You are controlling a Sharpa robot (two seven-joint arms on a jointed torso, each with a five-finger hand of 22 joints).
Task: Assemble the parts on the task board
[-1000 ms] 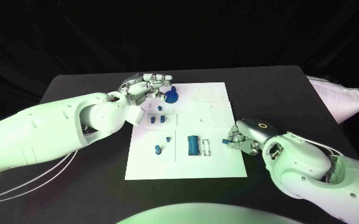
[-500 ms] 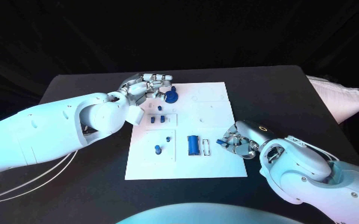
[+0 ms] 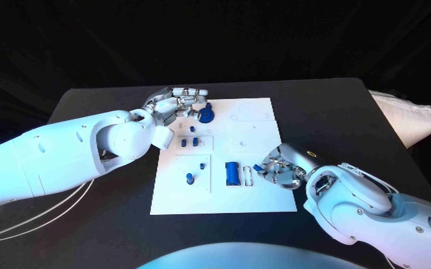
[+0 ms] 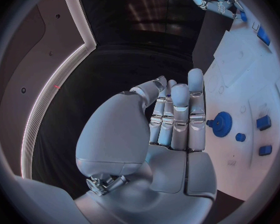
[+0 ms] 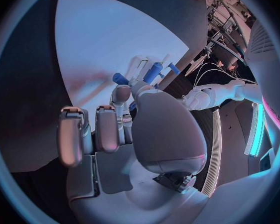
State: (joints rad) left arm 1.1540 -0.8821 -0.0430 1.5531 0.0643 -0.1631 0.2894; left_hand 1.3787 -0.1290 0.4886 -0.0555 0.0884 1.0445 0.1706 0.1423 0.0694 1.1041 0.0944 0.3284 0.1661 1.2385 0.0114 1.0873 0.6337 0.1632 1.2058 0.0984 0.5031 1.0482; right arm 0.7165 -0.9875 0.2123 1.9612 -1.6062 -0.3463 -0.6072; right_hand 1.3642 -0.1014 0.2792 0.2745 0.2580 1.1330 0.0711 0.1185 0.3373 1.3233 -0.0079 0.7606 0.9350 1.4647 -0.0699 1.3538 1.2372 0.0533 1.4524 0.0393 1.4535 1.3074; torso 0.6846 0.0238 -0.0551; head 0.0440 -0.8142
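The white task board lies mid-table. A blue gear stands at its far left corner, and my left hand rests right beside it with fingers straight, holding nothing; in the left wrist view the gear sits just off the fingertips. A blue block stands in the near part of the board. My right hand hovers at the board's right edge, pinching a small blue part close to the block; the part shows at the fingertips in the right wrist view. Small blue parts dot the board's left side.
More small blue parts lie near the board's front left. A pale cloth-like thing lies at the table's right edge, and white cables trail off the left side. Bare black table surrounds the board.
My right hand has slid left over the board's edge toward the blue block, carrying the small blue part. The left hand has stayed by the gear.
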